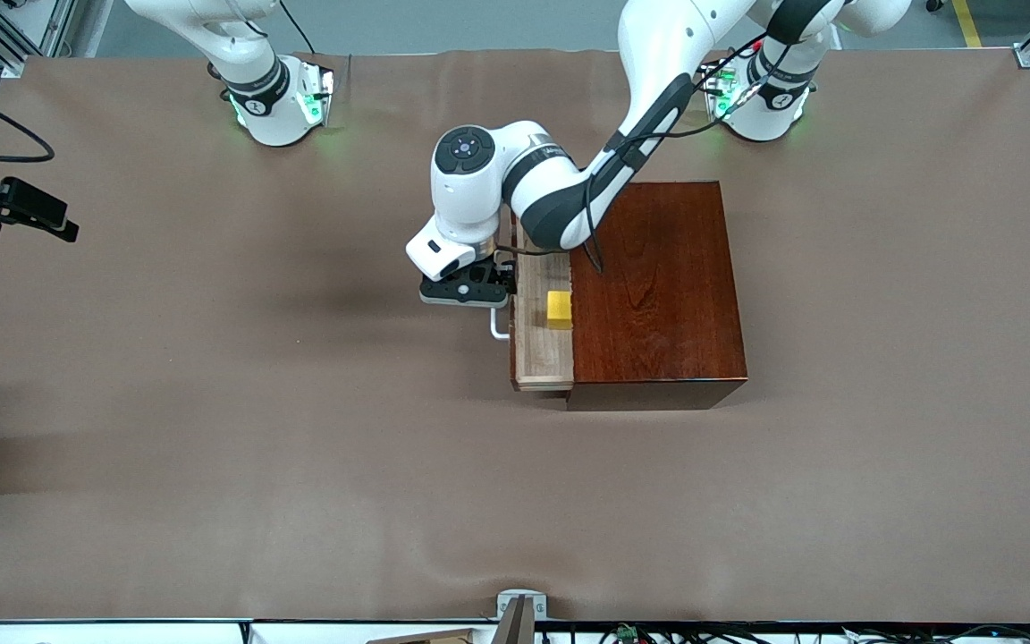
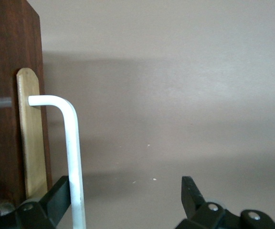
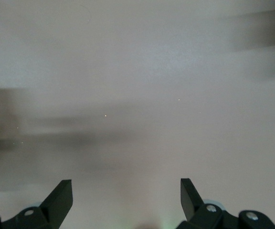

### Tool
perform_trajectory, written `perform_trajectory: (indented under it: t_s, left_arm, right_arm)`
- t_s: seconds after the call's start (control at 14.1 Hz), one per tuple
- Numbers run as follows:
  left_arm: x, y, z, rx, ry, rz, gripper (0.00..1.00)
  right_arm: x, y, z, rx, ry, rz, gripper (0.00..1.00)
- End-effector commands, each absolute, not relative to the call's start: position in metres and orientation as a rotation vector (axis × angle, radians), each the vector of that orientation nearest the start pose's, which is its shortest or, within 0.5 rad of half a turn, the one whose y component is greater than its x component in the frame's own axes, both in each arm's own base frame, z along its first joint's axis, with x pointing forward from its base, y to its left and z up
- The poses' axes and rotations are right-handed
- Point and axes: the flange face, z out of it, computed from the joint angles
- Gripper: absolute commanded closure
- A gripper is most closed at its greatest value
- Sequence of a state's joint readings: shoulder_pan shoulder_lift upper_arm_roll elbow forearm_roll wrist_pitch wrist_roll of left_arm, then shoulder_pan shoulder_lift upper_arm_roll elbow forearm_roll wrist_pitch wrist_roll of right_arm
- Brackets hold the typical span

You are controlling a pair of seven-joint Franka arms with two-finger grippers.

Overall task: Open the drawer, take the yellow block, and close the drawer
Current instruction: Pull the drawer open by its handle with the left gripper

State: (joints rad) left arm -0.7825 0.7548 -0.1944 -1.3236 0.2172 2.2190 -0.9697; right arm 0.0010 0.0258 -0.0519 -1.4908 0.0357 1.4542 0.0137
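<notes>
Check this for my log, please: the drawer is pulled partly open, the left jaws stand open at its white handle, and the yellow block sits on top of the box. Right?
Not quite. The front view shows the yellow block inside the drawer, not on top of the box. The rest holds: the drawer is partly open and the left gripper has its jaws open at the white handle.

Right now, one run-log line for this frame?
drawer: part open | block: in drawer | left gripper: open, at handle | right gripper: open, waiting over bare table
</notes>
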Motion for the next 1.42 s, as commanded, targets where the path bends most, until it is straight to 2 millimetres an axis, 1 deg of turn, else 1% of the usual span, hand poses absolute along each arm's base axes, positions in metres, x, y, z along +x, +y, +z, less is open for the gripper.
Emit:
perform_trajectory:
  t_s: [0.0, 0.14, 0.28, 0.43, 0.57, 0.71, 0.92, 1.35]
  left_arm:
    - [0.458, -0.611, 0.305, -3.284, 0.073, -0.235, 0.0]
    - [0.454, -0.616, 0.295, -3.292, 0.086, -0.235, 0.0]
    - [0.454, -0.618, 0.291, -3.297, 0.089, -0.239, 0.0]
    - [0.453, -0.619, 0.293, -3.308, 0.088, -0.248, 0.0]
    - [0.447, -0.627, 0.295, -3.328, 0.076, -0.264, 0.0]
    - [0.446, -0.63, 0.299, -3.351, 0.057, -0.287, 0.0]
    - [0.439, -0.638, 0.297, -3.384, 0.053, -0.312, 0.0]
    - [0.441, -0.638, 0.304, -3.403, 0.014, -0.299, 0.0]
  right_arm:
    - [0.551, -0.024, 0.639, -3.108, 0.11, 0.09, 0.0]
    - [0.551, -0.024, 0.638, -3.108, 0.11, 0.092, 0.0]
    - [0.552, -0.023, 0.636, -3.108, 0.108, 0.1, 0.0]
    - [0.553, -0.023, 0.635, -3.108, 0.108, 0.1, 0.0]
    - [0.556, -0.023, 0.632, -3.109, 0.109, 0.097, 0.0]
    - [0.557, -0.023, 0.631, -3.109, 0.109, 0.097, 0.0]
    - [0.559, -0.023, 0.629, -3.109, 0.109, 0.102, 0.0]
    - [0.566, -0.019, 0.623, -3.102, 0.104, 0.08, 0.0]
